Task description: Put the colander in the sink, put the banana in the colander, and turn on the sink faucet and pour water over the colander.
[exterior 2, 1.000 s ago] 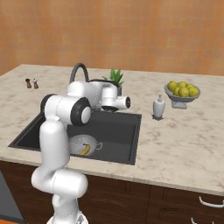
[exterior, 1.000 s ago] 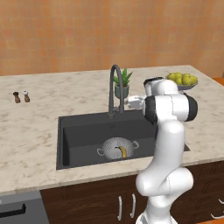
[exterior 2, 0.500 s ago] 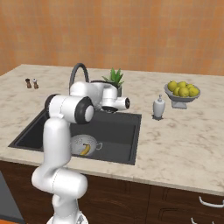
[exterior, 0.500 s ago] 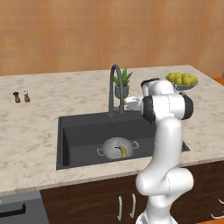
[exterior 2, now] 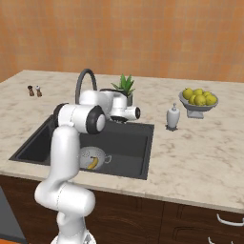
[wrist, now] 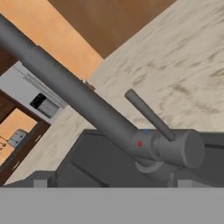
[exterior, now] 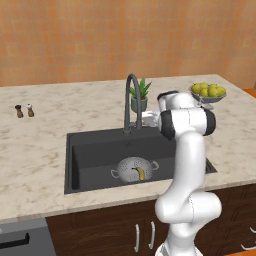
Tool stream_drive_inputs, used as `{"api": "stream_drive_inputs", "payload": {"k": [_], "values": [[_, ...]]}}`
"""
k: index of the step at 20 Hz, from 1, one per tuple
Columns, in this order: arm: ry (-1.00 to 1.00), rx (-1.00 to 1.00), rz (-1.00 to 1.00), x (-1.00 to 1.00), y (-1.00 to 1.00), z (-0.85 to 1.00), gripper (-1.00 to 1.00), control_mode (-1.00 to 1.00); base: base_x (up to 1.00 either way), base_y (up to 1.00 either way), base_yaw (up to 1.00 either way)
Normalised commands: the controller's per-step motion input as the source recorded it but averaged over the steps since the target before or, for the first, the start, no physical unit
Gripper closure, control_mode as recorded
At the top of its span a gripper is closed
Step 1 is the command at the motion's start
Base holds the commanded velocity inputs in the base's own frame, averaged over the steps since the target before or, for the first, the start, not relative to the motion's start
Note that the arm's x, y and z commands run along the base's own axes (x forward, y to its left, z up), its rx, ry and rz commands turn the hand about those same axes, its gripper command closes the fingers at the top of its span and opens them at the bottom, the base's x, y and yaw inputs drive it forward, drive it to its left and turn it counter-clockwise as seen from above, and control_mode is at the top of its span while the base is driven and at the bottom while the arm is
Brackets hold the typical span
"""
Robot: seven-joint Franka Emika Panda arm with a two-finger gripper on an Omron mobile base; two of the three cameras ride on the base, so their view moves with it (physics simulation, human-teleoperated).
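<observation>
Fingers at the sink faucet (exterior: 131,102)
Fingers (wrist: 40,183) spread wide, near the faucet base. Banana (exterior: 141,173) lies in colander (exterior: 134,167), inside sink (exterior: 95,152).

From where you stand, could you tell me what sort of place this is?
It looks like a home kitchen: a black sink set in a marble-look counter, a gooseneck faucet, and a bowl of fruit nearby.

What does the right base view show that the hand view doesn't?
Right base view alone: the colander in the sink with the banana inside it, a fruit bowl, a soap bottle, a potted plant and the faucet's arched spout. Hand view alone: the thin lever on the faucet's base, seen close up. Both: the faucet, the black sink and the marble counter.
</observation>
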Motion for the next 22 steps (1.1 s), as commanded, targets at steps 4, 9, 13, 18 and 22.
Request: {"api": "stream_drive_inputs", "payload": {"k": [4, 9, 13, 18, 22], "values": [[0.04, 0.00, -0.03, 0.33, 0.00, -0.14, -1.00, -1.00, 0.00, 0.00, 0.00], [0.03, 0.00, -0.03, 0.38, 0.00, -0.04, -1.00, -1.00, 0.00, 0.00, 0.00], [0.01, 0.00, -0.02, 0.32, 0.00, -0.04, -1.00, -1.00, 0.00, 0.00, 0.00], [0.00, 0.00, -0.02, 0.17, 0.01, -0.23, -1.00, -1.00, 0.00, 0.00, 0.00], [0.01, 0.00, -0.03, 0.21, 0.06, -0.31, -1.00, -1.00, 0.00, 0.00, 0.00]]}}
